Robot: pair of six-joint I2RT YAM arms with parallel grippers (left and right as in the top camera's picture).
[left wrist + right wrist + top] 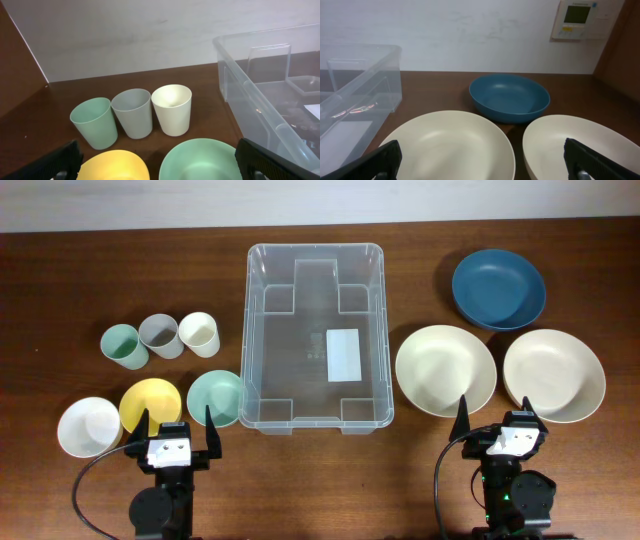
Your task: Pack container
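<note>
The clear plastic container (314,335) with a white label stands empty at the table's middle; its wall shows in the left wrist view (265,95) and the right wrist view (355,85). My left gripper (175,428) is open and empty at the front, just in front of a yellow bowl (150,404) and a green bowl (215,397). My right gripper (497,418) is open and empty, in front of two cream bowls (445,369) (554,374).
A white bowl (88,425) sits front left. Three cups, green (125,345), grey (161,335) and cream (198,333), stand left of the container. A blue bowl (498,288) sits at the back right.
</note>
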